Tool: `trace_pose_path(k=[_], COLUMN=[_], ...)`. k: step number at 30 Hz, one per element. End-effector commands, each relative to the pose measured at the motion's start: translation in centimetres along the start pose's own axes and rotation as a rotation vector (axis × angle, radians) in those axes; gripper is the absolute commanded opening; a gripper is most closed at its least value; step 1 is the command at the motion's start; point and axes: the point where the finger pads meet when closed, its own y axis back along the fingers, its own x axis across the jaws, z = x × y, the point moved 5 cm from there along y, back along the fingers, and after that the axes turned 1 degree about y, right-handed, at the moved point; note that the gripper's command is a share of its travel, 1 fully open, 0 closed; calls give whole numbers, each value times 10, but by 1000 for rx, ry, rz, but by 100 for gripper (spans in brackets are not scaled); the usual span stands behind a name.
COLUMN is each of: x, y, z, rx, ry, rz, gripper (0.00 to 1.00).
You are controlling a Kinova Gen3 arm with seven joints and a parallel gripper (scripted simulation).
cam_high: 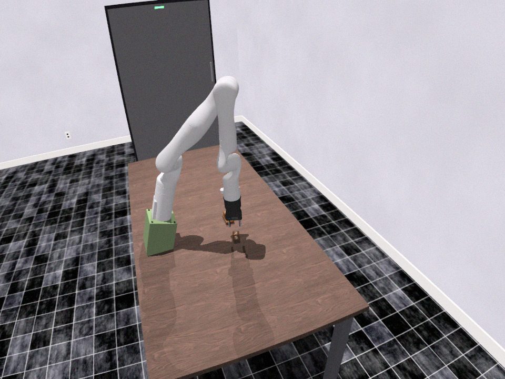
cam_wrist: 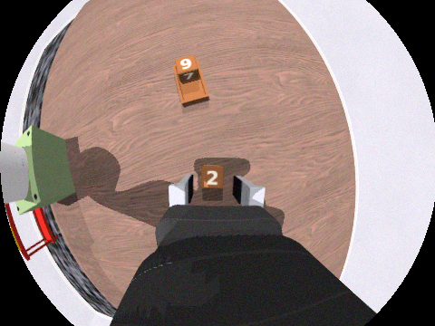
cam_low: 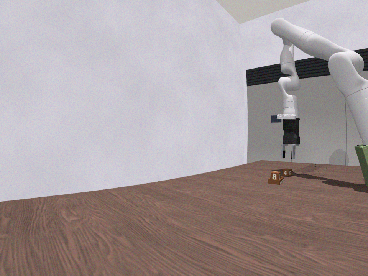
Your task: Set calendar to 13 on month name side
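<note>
A brown cube [cam_high: 235, 237] [cam_low: 287, 172] [cam_wrist: 212, 176] stands on the table outside the tray. Its top shows 2 in the wrist view; the exterior view shows a 4 and a round digit too small to read. The tray [cam_low: 273, 181] [cam_wrist: 193, 93] holds the other cube [cam_low: 275, 175] [cam_wrist: 187, 64] at its far end in the wrist view, with 9 on top, 7 towards its bare half and 8 facing the exterior camera. Pale lettering on a tray side is unreadable. My gripper [cam_high: 234, 225] [cam_low: 288, 157] [cam_wrist: 213, 185] is open and empty above the loose cube.
The green base block [cam_high: 160, 237] [cam_wrist: 50, 169] of the arm stands on the table at the left in the wrist view. The table [cam_high: 244, 310] [cam_low: 148, 231] runs along a pale wall. The arm partly hides the tray in the top view.
</note>
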Motion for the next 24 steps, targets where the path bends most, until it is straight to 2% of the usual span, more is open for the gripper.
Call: trace_pose_path(k=[1, 10, 24], x=[1, 1, 0], y=[0, -2, -5], z=[-1, -3, -8], rx=[-2, -25, -107], ry=[4, 4, 5], rz=[1, -4, -14], gripper=[90, 90, 90])
